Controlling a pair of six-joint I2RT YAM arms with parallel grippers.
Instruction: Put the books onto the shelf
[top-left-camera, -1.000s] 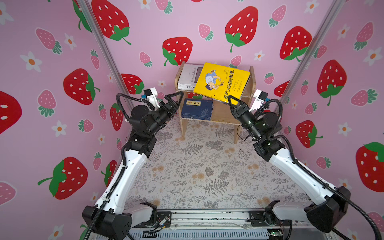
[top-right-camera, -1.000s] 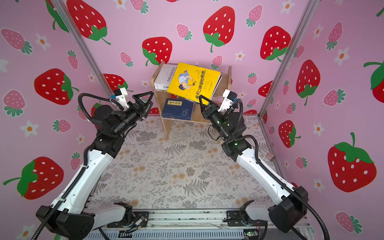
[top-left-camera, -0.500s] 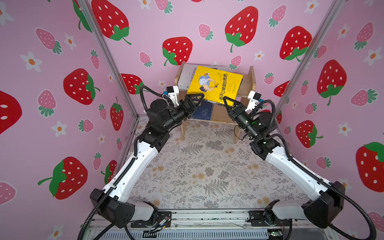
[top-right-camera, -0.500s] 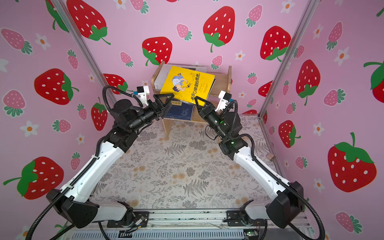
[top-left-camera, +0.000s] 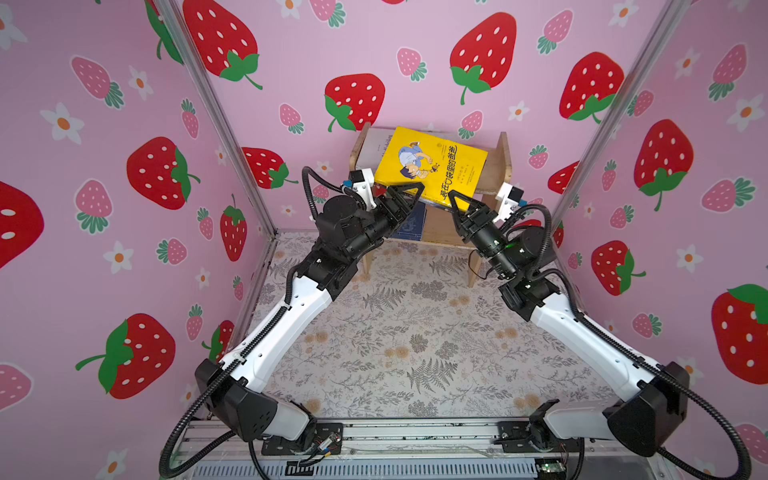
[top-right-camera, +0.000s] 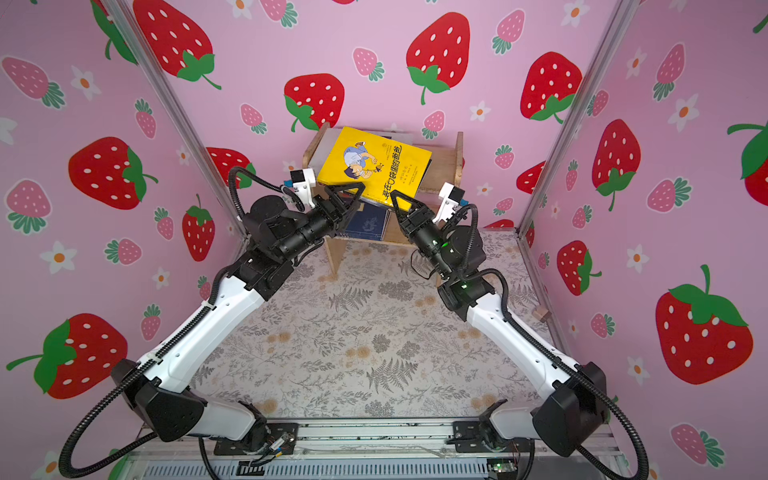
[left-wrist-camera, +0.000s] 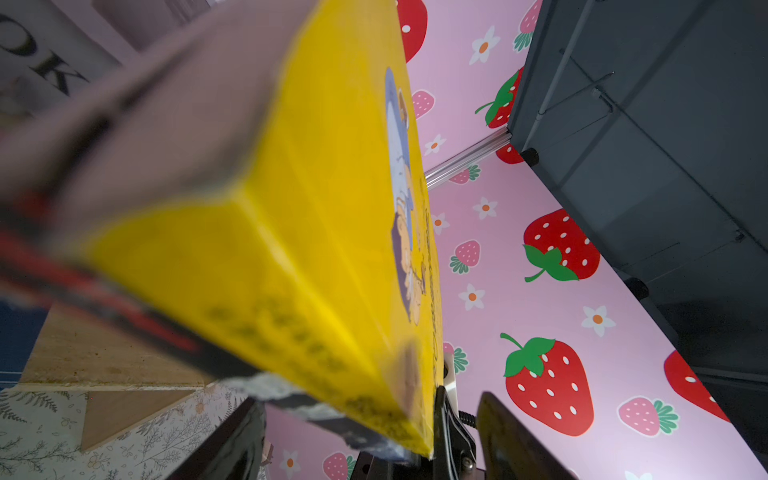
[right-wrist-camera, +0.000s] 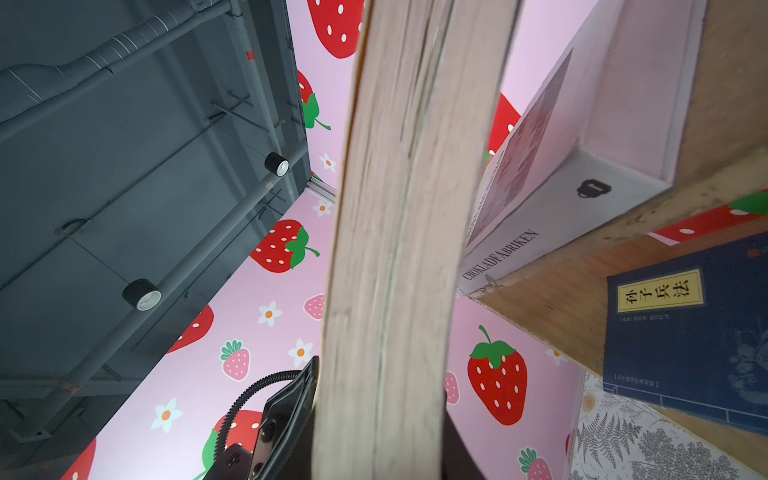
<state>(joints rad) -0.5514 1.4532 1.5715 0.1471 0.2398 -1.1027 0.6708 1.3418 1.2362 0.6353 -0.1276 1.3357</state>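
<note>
A yellow cartoon-cover book (top-left-camera: 432, 166) (top-right-camera: 374, 166) lies tilted over the top of the light-wood shelf (top-left-camera: 500, 166) (top-right-camera: 446, 166). A black book (left-wrist-camera: 137, 316) is pressed under it. My right gripper (top-left-camera: 451, 199) (right-wrist-camera: 382, 436) is shut on the near edge of both, and their page edges fill its jaws. My left gripper (top-left-camera: 417, 193) (left-wrist-camera: 374, 449) is open, straddling the yellow book's (left-wrist-camera: 311, 208) near left corner with a gap on one side. A thick white book (top-left-camera: 374, 145) (right-wrist-camera: 540, 232) lies on the top tier. A navy book (top-right-camera: 368, 222) (right-wrist-camera: 685, 332) sits on the lower tier.
The shelf stands against the back strawberry wall, on a floral mat (top-left-camera: 415, 332). Pink walls and metal posts (top-left-camera: 216, 124) close in both sides. The arms' base rail (top-left-camera: 395, 436) runs along the front edge.
My left arm swung in from the left to the yellow book's near corner, and its jaws narrowed a little. The right gripper carried the books a little leftward over the top tier.
</note>
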